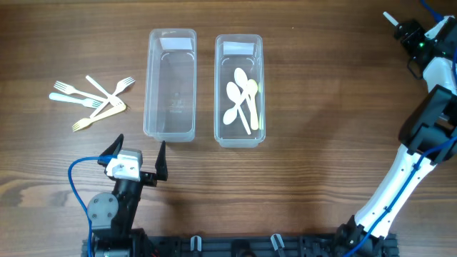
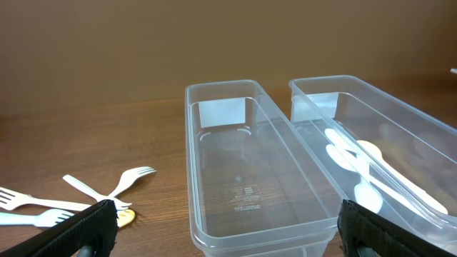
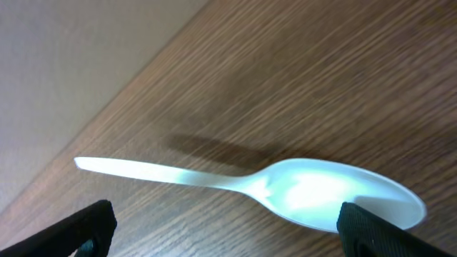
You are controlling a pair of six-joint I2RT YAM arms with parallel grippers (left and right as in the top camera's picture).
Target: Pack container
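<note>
One spoon (image 3: 285, 187), handle left, bowl right

Empty container (image 1: 171, 93) on table (image 1: 321, 107). Second container (image 1: 239, 48) just right of it, side by side, spoons (image 1: 241, 100) inside. Forks (image 1: 93, 100) piled on table left of it. Lone spoon (image 3: 285, 187) on table far right, further back.

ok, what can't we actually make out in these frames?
- Spoons in the right container: overhead, overlapping, count unclear.
- Forks: left wrist, cut by frame edge and a left-arm finger.
- Loose spoon: overhead, mostly hidden at the right arm; right wrist, bowl edge behind a right-arm finger.
</note>
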